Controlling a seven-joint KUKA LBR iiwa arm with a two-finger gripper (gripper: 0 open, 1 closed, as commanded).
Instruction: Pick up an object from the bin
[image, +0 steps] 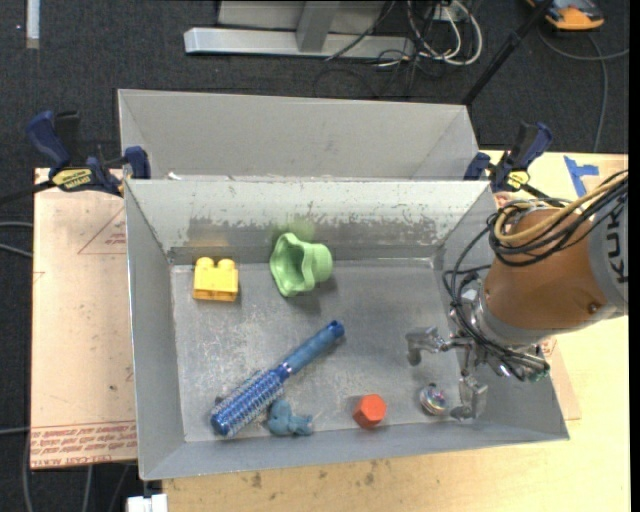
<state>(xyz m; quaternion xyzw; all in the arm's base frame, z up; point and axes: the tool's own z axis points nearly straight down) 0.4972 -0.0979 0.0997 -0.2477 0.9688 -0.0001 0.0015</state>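
Note:
My gripper (443, 374) hangs low over the bin's right end, close to the front wall. Its two fingers stand apart, open, with nothing between them. A small shiny round thing (434, 402) lies on the floor just left of the nearer fingertip (469, 402), close to it; whether they touch I cannot tell. A small orange-red block (370, 411) sits farther left along the front wall.
A blue hairbrush (280, 378) lies slantwise in the middle front, a small blue-grey figure (288, 422) by its bristle end. A green crumpled cup-like thing (298, 264) and a yellow brick (216, 278) sit near the back wall. The arm's orange cover overhangs the right wall.

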